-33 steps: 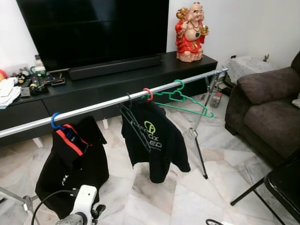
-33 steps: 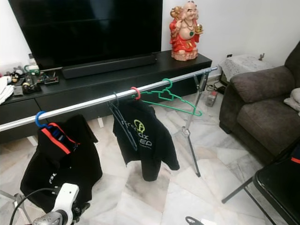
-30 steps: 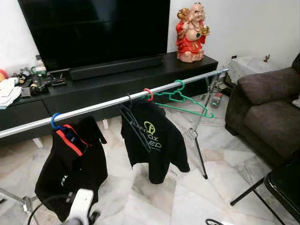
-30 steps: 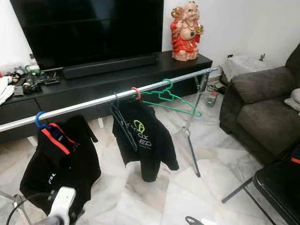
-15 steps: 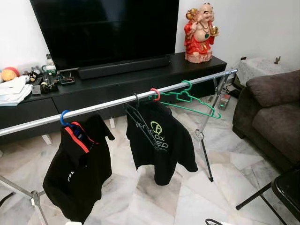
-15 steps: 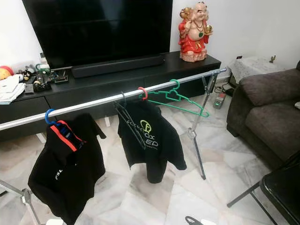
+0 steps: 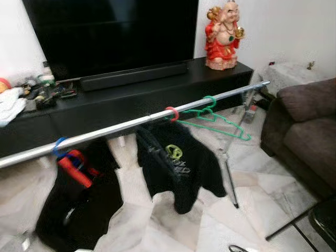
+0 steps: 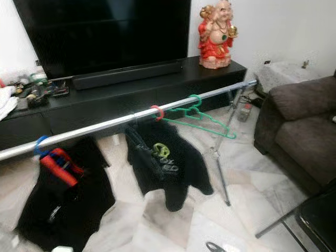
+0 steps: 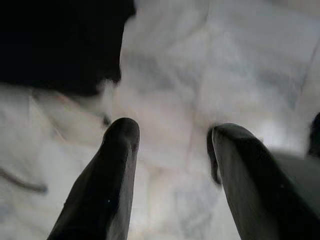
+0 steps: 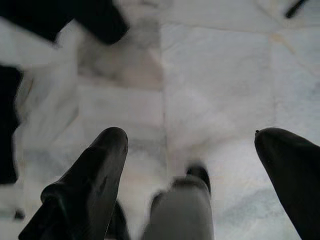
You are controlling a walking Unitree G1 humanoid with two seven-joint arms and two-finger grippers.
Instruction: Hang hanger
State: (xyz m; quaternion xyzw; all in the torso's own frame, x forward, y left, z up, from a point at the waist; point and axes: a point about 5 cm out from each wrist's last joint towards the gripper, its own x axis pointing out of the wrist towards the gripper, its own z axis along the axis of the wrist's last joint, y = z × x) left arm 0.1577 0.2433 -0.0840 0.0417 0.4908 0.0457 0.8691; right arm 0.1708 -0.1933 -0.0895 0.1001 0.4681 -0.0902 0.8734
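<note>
A silver clothes rail point(image 7: 121, 127) runs across the room in front of me. An empty green hanger point(image 7: 212, 116) hangs near its right end. Beside it a red hook point(image 7: 171, 113) carries a black shirt point(image 7: 178, 165) with a green logo. A blue hook point(image 7: 59, 148) near the left end holds a black and red garment point(image 7: 73, 205). My left gripper point(image 9: 172, 135) is open above the marble floor, nothing between its fingers. My right gripper point(image 10: 192, 137) is open too, pointing down at the floor.
A black TV console point(image 7: 131, 97) with a large TV point(image 7: 110, 34) and a red statue point(image 7: 224, 34) stands behind the rail. A brown sofa point(image 7: 304, 131) is at the right. A black folding chair point(image 7: 315, 220) is at the lower right. The rail's leg point(image 7: 228, 173) stands on the marble floor.
The whole view has shifted and blurred, so the camera moved. The left arm seen low in the earliest frames has dropped out of the eye views. The hangers stay on the rail.
</note>
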